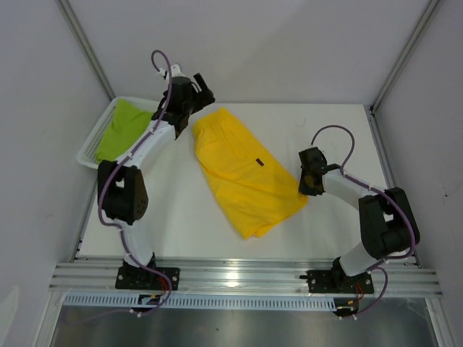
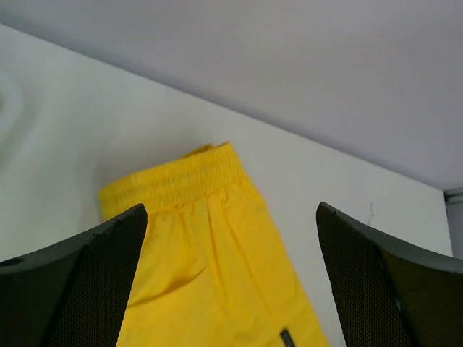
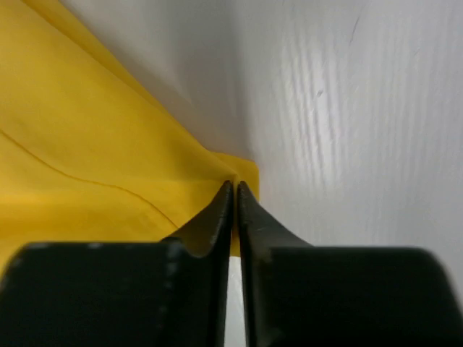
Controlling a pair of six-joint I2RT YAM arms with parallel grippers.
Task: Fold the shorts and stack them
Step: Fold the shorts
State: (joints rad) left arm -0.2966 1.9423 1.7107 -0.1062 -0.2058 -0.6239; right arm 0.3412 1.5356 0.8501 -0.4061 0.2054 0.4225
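Surface (image 1: 325,130): white.
Yellow shorts (image 1: 242,173): likely light, limp; best held at hem.
Left claw (image 2: 230,217): wide open, empty.
Right claw (image 3: 235,186): closed on hem corner.

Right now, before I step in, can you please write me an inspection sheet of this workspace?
Surface: white table, a few faint marks.
Job's things: yellow shorts lie flat mid-table, label up; green shorts bunched in the basket, not stacked.
Clutter: white basket at the far left corner.
Grippers: left tool open above the yellow waistband, holding nothing; right tool shut on the yellow shorts' right corner.
Cables: purple cables loop off both arms, off the cloth.
Surroundings: grey walls; metal rail at the near edge.
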